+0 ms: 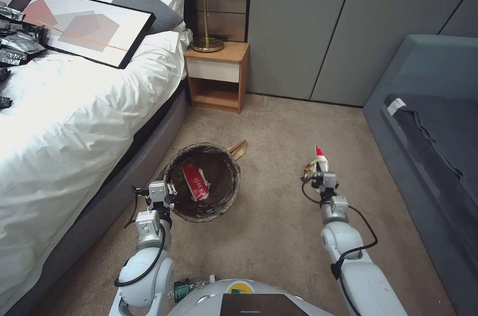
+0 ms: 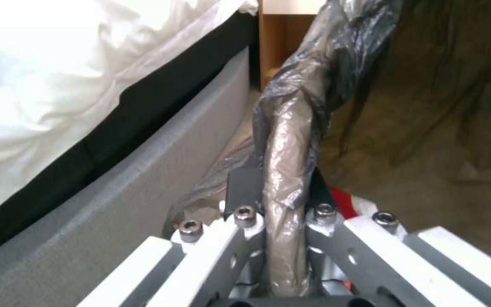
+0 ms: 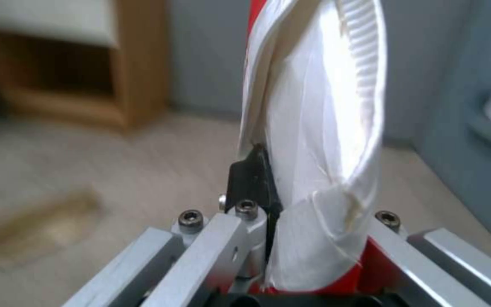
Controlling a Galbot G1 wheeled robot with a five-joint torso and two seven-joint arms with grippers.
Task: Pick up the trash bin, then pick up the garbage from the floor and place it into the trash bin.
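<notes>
Low and left of centre in the head view, the left end effector was clamped on the bag-covered rim of the trash bin, which sat beside the bed with a red-white packet inside. Right of centre, the right end effector was closed on a red-and-white wrapper, apparently raised off the floor. A brown paper bag lay just behind the bin.
</notes>
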